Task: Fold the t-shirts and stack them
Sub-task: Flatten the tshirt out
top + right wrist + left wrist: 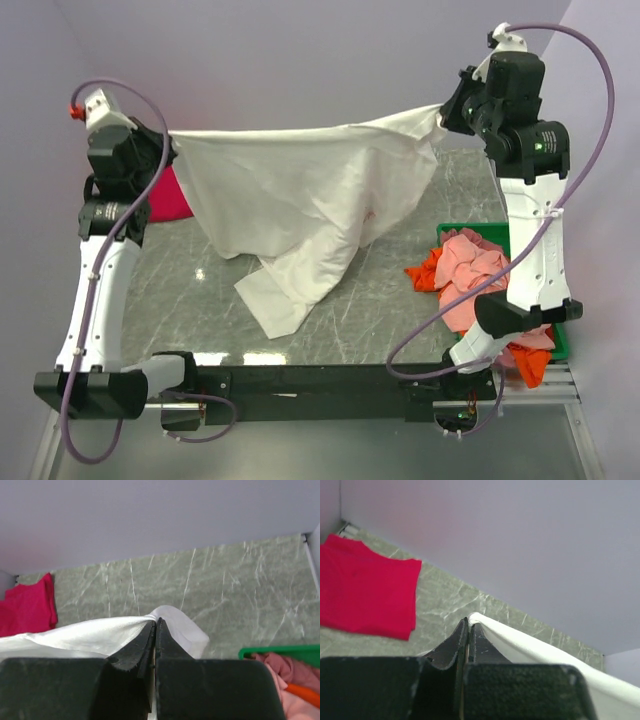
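Observation:
A large white t-shirt [300, 200] hangs stretched between my two grippers above the table, its lower part draped on the marble top. My left gripper [168, 142] is shut on its left edge; the wrist view shows the white cloth [530, 647] pinched at the fingertips [469, 621]. My right gripper [445, 112] is shut on its right edge, with cloth [100, 632] bunched at the tips [155, 622]. A folded crimson t-shirt [170, 195] lies flat at the far left, also in the left wrist view [365, 592]. Salmon-pink [470, 262] and orange [425, 268] t-shirts are heaped at the right.
A green plastic bin [560, 345] at the right edge holds the heap of pink and orange shirts, some spilling over its left side. The marble table [200, 300] has a black rail along its near edge. Purple walls close in behind.

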Robot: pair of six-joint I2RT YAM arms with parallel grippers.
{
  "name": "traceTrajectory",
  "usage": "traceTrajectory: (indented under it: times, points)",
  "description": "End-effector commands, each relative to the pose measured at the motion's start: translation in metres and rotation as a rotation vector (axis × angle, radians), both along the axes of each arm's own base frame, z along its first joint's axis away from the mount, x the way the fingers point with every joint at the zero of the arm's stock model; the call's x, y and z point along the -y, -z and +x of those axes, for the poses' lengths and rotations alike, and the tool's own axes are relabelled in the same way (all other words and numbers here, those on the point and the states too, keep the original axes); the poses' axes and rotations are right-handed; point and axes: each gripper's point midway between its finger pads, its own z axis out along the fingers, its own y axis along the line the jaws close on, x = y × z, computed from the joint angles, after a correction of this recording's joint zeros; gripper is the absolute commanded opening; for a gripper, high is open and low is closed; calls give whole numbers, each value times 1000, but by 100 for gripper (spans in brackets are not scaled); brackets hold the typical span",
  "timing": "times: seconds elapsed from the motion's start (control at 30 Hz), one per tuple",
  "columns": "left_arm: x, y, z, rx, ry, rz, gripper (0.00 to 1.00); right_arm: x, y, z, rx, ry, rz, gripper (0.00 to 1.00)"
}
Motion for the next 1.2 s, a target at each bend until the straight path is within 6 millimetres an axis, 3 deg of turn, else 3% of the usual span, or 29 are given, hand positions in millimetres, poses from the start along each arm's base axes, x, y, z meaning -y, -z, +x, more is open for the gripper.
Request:
traceTrajectory:
  times: [0.0,0.13,0.2,0.27,0.3,0.33,0.37,0.4,0.43,0.5,0.53,0.57,0.6,0.63,0.67,0.7,0.73,0.83,0.93,1.17]
  points:
    - [-12,-87,-3,207,-22,54,1,19,-59,-1,197,45,-8,0]
    - [-9,-123,0,315,23,39,1,17,-83,-3,309,37,32,0]
    - [-2,-133,-7,366,62,25,1,11,-105,-20,392,-1,69,0]
    - [0,-131,-13,377,69,15,1,8,-100,-32,391,-21,94,0]
    - [1,-115,-19,352,68,0,1,2,-97,-35,389,-54,110,0]
    - [2,-102,-22,330,70,-10,1,-1,-69,-29,321,-57,113,0]
    - [2,-88,-26,304,68,-32,1,-6,-65,-43,313,-86,145,0]
    - [0,-50,-34,223,48,-51,1,-13,-50,-47,280,-118,164,0]
    - [-1,-29,-38,175,38,-65,1,-16,-8,-54,191,-127,173,0]
    - [-6,26,-53,54,-7,-105,1,-30,40,-65,91,-156,218,0]
    - [-5,53,-61,-23,-13,-119,1,-33,99,-77,-31,-155,222,0]
    - [-4,72,-67,-58,-16,-129,1,-41,129,-88,-103,-156,253,0]
    - [-1,102,-78,-109,-11,-141,1,-45,160,-98,-173,-155,262,0]
    - [1,124,-87,-167,-10,-152,1,-45,219,-119,-298,-128,274,0]
    - [4,133,-96,-173,-1,-162,1,-51,247,-133,-364,-140,278,0]
    - [6,164,-102,-241,0,-172,1,-52,274,-147,-437,-142,279,3]
    - [9,176,-108,-268,10,-182,1,-50,316,-171,-542,-135,269,22]
    - [13,211,-124,-353,22,-191,1,-48,368,-214,-700,-132,268,56]
    - [20,209,-122,-342,62,-185,1,-46,369,-226,-661,-133,306,67]
    - [25,214,-122,-374,83,-166,1,-37,375,-228,-687,-39,316,69]
